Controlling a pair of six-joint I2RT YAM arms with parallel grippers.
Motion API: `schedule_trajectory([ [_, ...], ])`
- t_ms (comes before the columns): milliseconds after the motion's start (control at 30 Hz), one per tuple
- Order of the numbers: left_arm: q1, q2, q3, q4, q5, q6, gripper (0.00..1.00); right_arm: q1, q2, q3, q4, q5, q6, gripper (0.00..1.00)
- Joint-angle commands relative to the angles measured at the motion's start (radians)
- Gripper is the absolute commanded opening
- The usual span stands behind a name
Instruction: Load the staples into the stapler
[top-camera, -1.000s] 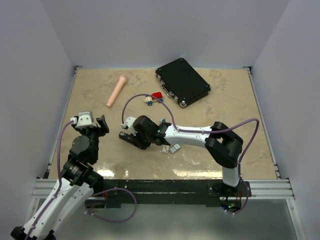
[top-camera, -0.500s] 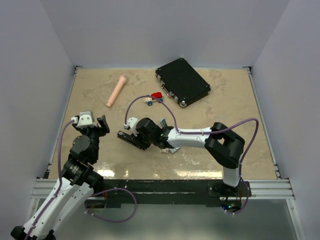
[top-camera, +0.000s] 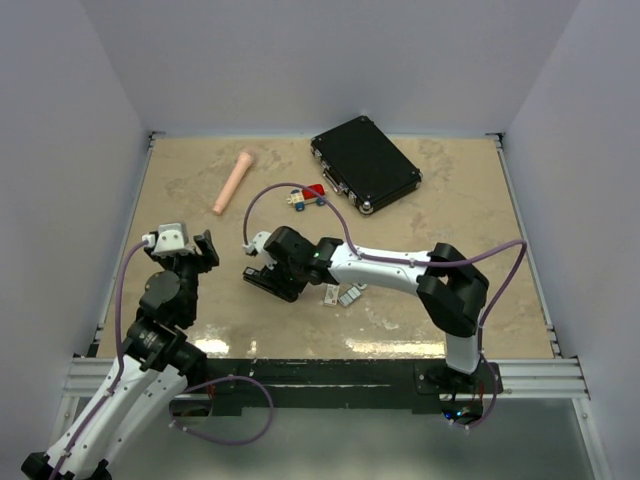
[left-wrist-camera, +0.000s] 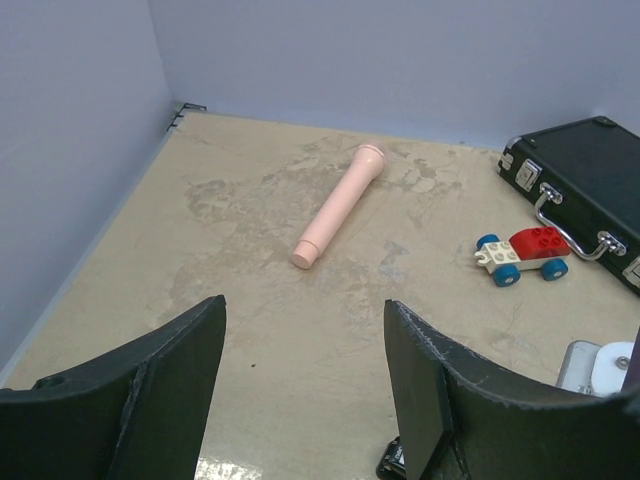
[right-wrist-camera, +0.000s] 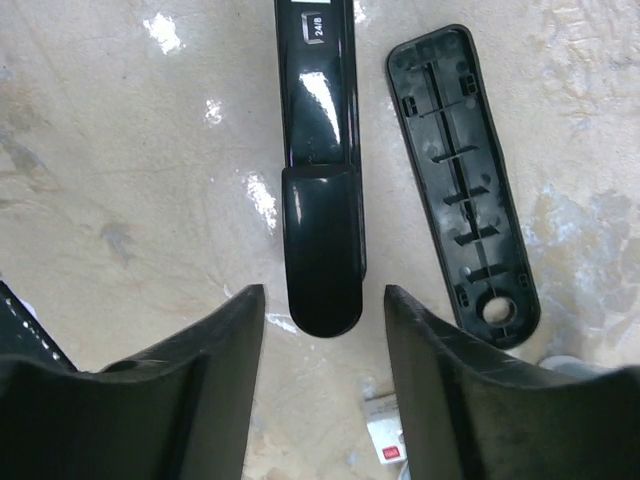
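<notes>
Two right fingers (right-wrist-camera: 180, 400) stand released, and the rounded end of the black stapler (right-wrist-camera: 320, 250) sits right in the gap between them. A sliver of bare surface (right-wrist-camera: 130, 180) shows on either side, so there's no contact and nothing gripped. The stapler's long axis runs straight out from the fingers, in line with them, with its small "24/8" label at the far end. Just beside it, parallel, lies a black ribbed plate (right-wrist-camera: 465, 190); whether the two join I can't tell.

From above, the staples (top-camera: 349, 296), a small grey strip, lie apart from those fingers, back along the right arm (top-camera: 385, 268) on its near side. They are towards the middle of the near edge, just beside a tiny white box (top-camera: 331, 296). The strip looks slanted, its long axis angled toward the far right corner, though it's very small.

Over by the left edge, the left fingers (left-wrist-camera: 160, 400) hang spread wide with nothing between them. Farther out lie a pink cylinder (left-wrist-camera: 338, 205), a toy car (left-wrist-camera: 522, 255) and a black case (top-camera: 365, 163) near the far edge.
</notes>
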Motion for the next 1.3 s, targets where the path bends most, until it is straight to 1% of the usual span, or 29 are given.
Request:
schedule_trajectory([
  [0,0.000,-0.007,-0.003,0.035,0.011,0.001,0.69,-0.006,-0.076,0.076,-0.084,0.050,0.032,0.58],
  [33,0.000,-0.007,-0.003,0.038,0.018,0.001,0.69,-0.009,-0.100,0.081,-0.096,0.072,0.033,0.62],
  [100,0.000,-0.001,-0.003,0.049,0.025,0.001,0.69,-0.029,-0.127,0.073,-0.122,0.096,0.044,0.64],
  [167,0.000,0.007,0.002,0.060,0.038,0.002,0.69,-0.049,-0.171,0.030,-0.132,0.124,0.055,0.64],
  [233,-0.002,0.022,0.003,0.121,0.054,0.016,0.69,-0.084,-0.202,-0.037,-0.141,0.136,0.085,0.62],
  [367,0.000,0.065,0.005,0.190,0.071,0.044,0.69,-0.150,-0.294,-0.158,-0.132,0.138,0.157,0.60],
  [467,0.000,0.100,-0.006,0.230,0.085,0.057,0.69,-0.178,-0.312,-0.237,-0.127,0.135,0.214,0.58],
  [600,0.001,0.122,-0.014,0.234,0.108,0.053,0.69,-0.184,-0.315,-0.289,-0.119,0.169,0.268,0.53],
  [733,0.003,0.109,-0.020,0.239,0.108,0.061,0.69,-0.184,-0.305,-0.336,-0.118,0.166,0.280,0.47],
  [767,0.005,0.109,-0.020,0.241,0.111,0.059,0.69,-0.184,-0.305,-0.344,-0.107,0.164,0.280,0.45],
  [800,0.005,0.106,-0.021,0.241,0.114,0.056,0.69,-0.184,-0.305,-0.356,-0.104,0.163,0.279,0.40],
  [867,0.006,0.105,-0.021,0.239,0.120,0.054,0.69,-0.184,-0.300,-0.364,-0.090,0.163,0.280,0.36],
  [900,0.006,0.103,-0.020,0.239,0.120,0.053,0.69,-0.186,-0.297,-0.366,-0.087,0.164,0.280,0.33],
  [1000,0.006,0.100,-0.020,0.235,0.122,0.051,0.69,-0.183,-0.283,-0.363,-0.086,0.158,0.289,0.27],
  [1267,0.008,0.096,-0.018,0.234,0.136,0.045,0.69,-0.183,-0.250,-0.367,-0.076,0.159,0.302,0.27],
])
